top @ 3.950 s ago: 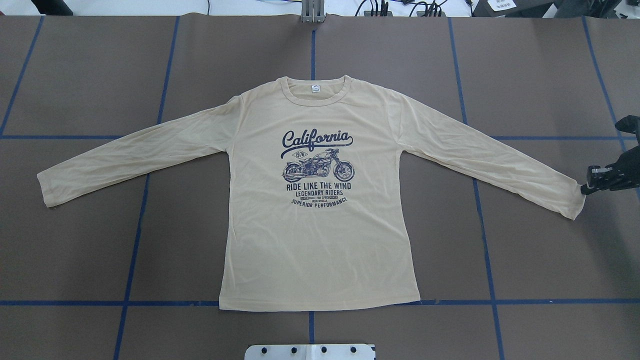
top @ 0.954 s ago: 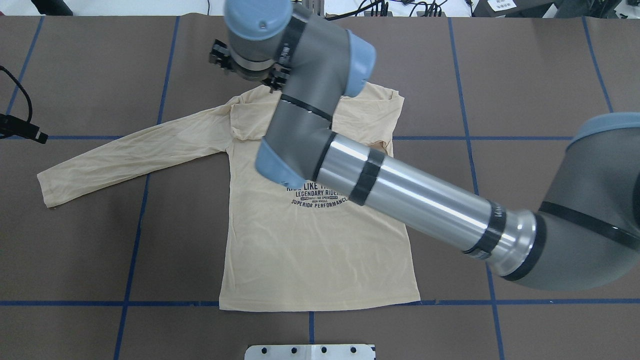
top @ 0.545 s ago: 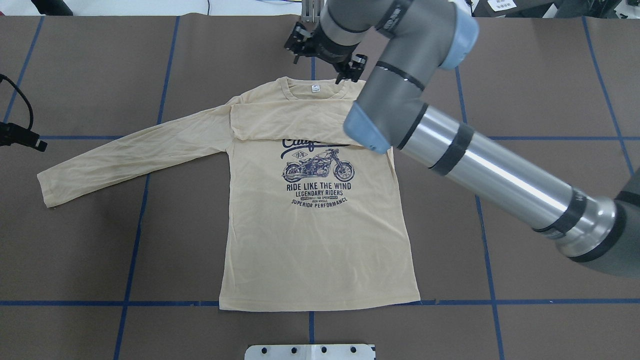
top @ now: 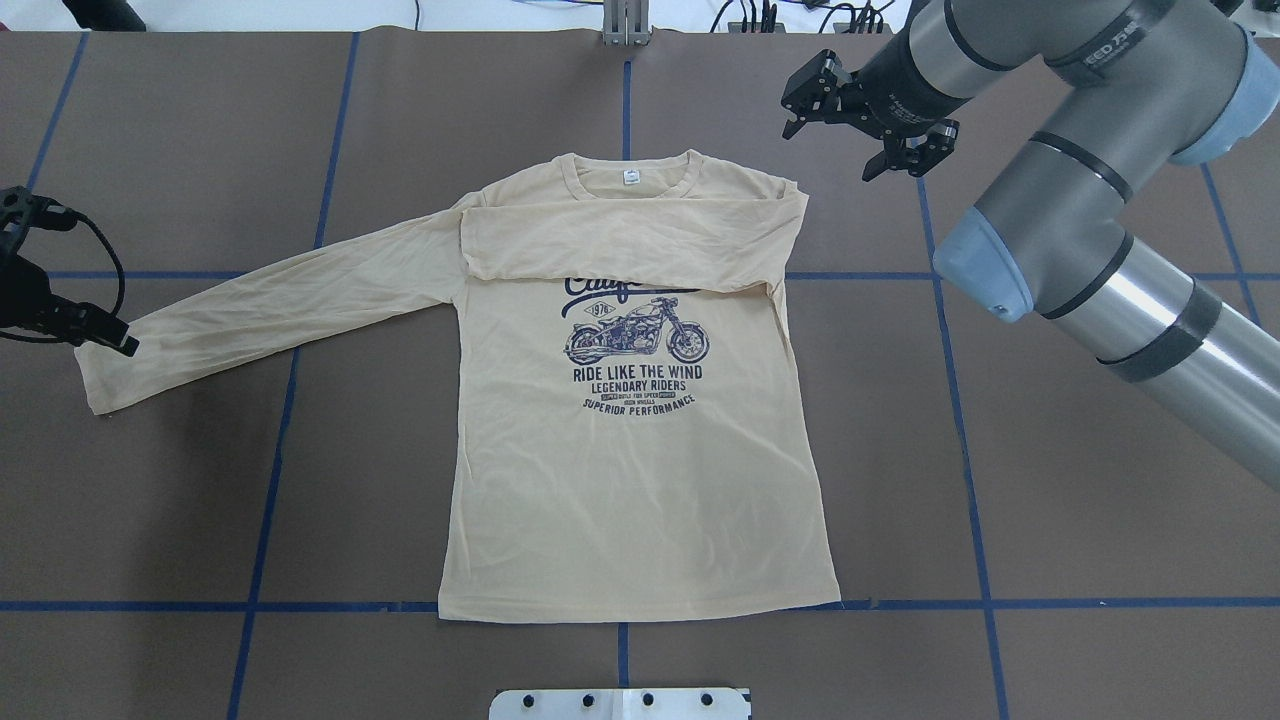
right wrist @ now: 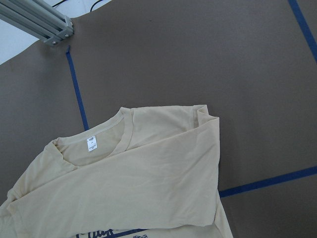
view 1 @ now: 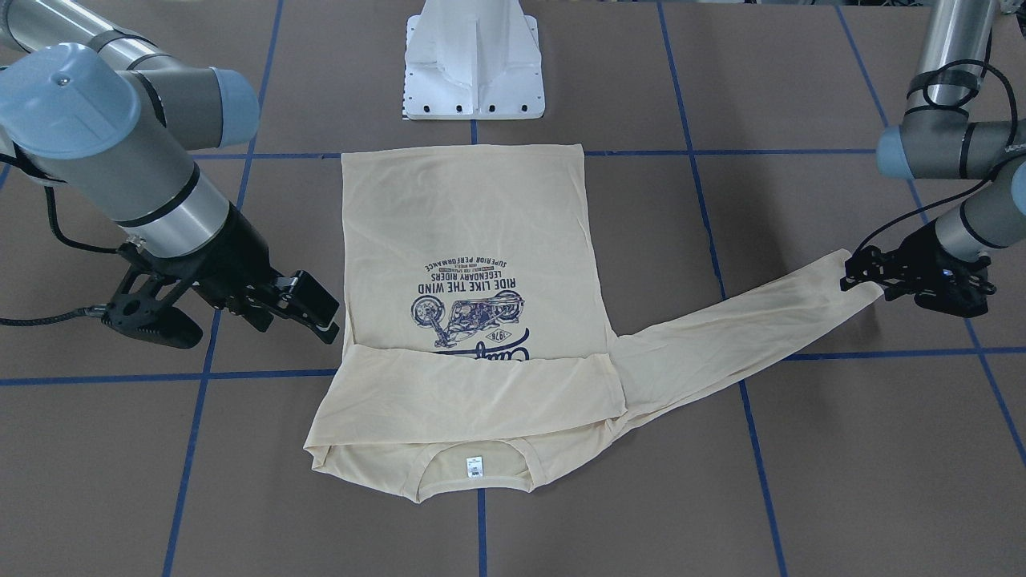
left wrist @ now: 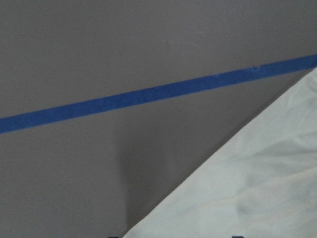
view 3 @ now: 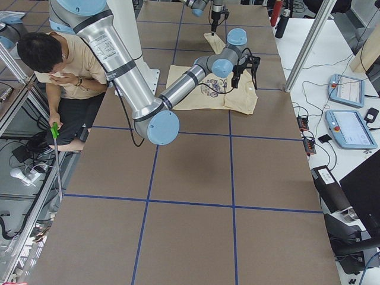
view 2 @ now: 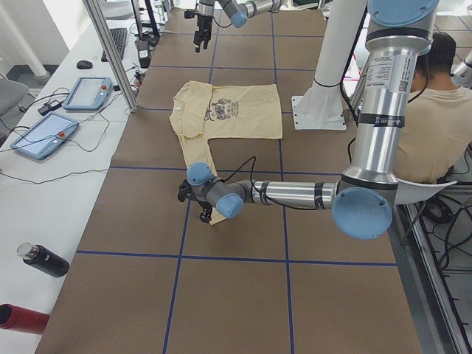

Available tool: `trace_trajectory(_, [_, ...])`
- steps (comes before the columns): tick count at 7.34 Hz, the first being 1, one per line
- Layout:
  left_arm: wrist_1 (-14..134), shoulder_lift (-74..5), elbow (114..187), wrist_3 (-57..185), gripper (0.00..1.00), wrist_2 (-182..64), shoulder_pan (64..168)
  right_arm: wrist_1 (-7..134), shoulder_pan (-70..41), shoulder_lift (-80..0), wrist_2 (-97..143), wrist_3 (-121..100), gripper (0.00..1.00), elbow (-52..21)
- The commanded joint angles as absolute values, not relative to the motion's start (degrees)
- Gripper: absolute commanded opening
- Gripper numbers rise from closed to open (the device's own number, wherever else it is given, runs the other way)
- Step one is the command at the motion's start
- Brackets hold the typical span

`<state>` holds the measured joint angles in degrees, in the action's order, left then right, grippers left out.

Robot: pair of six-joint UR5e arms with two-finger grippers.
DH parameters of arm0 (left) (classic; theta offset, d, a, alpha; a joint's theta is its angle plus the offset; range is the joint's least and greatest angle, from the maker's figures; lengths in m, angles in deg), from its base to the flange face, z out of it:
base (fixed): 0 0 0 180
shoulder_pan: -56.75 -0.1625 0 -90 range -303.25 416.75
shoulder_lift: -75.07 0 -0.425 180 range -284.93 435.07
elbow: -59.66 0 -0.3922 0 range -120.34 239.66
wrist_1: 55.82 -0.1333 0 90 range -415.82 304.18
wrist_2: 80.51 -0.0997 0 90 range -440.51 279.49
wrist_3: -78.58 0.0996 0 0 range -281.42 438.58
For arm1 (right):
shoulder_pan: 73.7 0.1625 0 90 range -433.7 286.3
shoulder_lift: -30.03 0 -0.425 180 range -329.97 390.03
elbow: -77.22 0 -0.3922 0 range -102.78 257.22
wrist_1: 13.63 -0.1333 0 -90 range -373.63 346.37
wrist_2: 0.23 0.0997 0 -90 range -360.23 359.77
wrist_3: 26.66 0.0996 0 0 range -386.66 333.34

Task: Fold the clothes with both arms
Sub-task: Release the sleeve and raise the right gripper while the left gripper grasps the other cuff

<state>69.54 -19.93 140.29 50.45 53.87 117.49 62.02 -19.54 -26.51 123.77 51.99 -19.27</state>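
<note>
The clothes are one cream-yellow long-sleeved shirt [top: 640, 480], lying flat with its navy print up and its neck label [top: 631, 177] at the far side. Its right sleeve [top: 630, 245] is folded across the chest and covers the top of the print. The left sleeve [top: 280, 300] stretches out flat to the left. My left gripper [top: 115, 340] is low at that sleeve's cuff, its fingertips apart at the fabric's edge [left wrist: 257, 188]. My right gripper [top: 862, 120] hangs open and empty above the table, beyond the shirt's right shoulder.
The white pedestal base [view 1: 473, 72] stands at the robot's side of the table, just past the hem. An aluminium post [top: 625, 20] is at the far edge. A person [view 3: 59, 65] sits beside the robot. Tablets [view 2: 44, 136] and a bottle [view 2: 44, 259] lie on the side bench.
The right sleeve was carried over and laid across the chest. My right gripper then swung right, off the collar area. My left gripper came in to the left cuff.
</note>
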Motion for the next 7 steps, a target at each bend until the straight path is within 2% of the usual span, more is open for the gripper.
trace_trajectory(1, [69.16,-18.89,141.75,51.15,0.76,53.78,117.48,62.04,-19.38,-28.32,123.18,52.01,1.00,-22.00])
trace_trajectory(7, [69.43,-18.27,139.12,51.33,0.74,52.99,117.31,62.13,-19.38,-29.91,122.91,52.09,1.00,-24.64])
